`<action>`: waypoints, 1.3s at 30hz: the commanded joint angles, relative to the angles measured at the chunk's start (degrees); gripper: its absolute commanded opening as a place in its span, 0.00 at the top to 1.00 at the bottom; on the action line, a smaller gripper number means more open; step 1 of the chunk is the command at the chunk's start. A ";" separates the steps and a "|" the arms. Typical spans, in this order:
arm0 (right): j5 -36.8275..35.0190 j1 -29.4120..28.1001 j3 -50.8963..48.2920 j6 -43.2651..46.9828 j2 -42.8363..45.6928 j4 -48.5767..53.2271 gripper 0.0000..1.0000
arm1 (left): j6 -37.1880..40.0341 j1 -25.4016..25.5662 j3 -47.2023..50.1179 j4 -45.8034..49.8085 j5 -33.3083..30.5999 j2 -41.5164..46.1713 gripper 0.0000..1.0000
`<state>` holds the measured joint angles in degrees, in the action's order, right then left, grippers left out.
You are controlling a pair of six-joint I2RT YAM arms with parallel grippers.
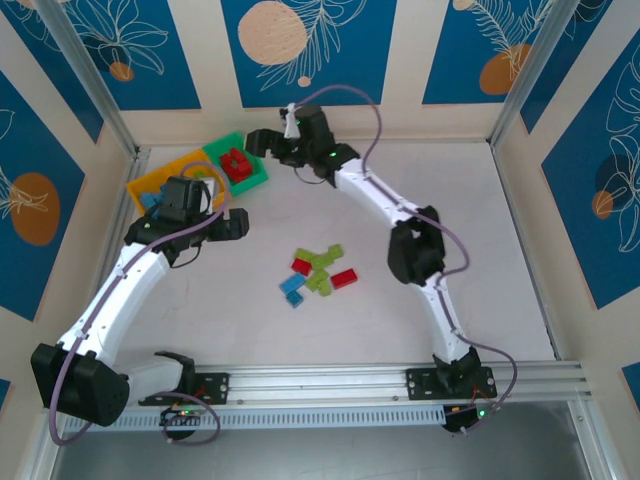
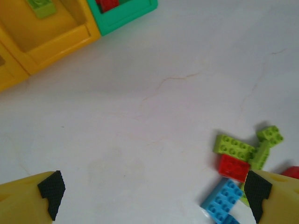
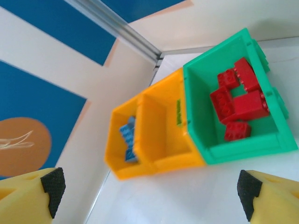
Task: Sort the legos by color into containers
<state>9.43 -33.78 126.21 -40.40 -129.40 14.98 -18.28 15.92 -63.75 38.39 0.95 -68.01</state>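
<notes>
Top view: containers (image 1: pixel 165 178) sit upper left of frame. Loose legos (image 1: pixel 320 270) are clumped at bench (image 1: pixel 470 230) ctr, red/blue/lime mixed, not yet sorted.

R tool (image 1: pixel 262 142) is just right of green bin (image 1: pixel 222 143), jaws wide, empty. Its wrist view looks down on red legos (image 3: pixel 236 100) in that bin and blue legos (image 3: pixel 127 137) in the far yellow bin (image 3: pixel 114 154).

L tool (image 1: pixel 232 225) is between bins and clump, jaws fully apart, nothing held.

Key relation: in top view the clump lies lower right of L tool, which is nearer it than R tool. In L wrist view the clump is at lower right of frame, against one fingertip (image 2: pixel 257 191), not centred between tips. Blue brick (image 2: pixel 223 201) is closest, long axis diagonal, lower left to upper right. It touches red brick (image 2: pixel 233 167); lime brick (image 2: pixel 233 147) is just beyond.

Judgement: L arm suits the next pick. It needs a shift toward frame right plus a wrist turn so jaws cross the brick's short side. Risk: touching neighbours get dragged.
</notes>
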 commanded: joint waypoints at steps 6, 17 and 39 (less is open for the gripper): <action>-8.38 2.05 -32.10 9.48 32.70 19.68 0.03 | -3.84 7.27 -1.40 -0.65 10.01 -10.29 0.00; -19.53 7.90 -58.46 0.17 55.78 25.82 0.03 | 4.21 23.04 -17.06 3.03 6.24 -34.39 0.24; -14.83 12.77 -63.02 -3.19 56.61 24.94 0.03 | 17.32 30.65 -27.72 7.16 0.12 -52.75 0.42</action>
<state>-6.55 -20.73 63.72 -42.76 -72.58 40.01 -4.19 44.93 -90.06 43.72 2.68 -118.04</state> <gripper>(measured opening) 0.973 0.594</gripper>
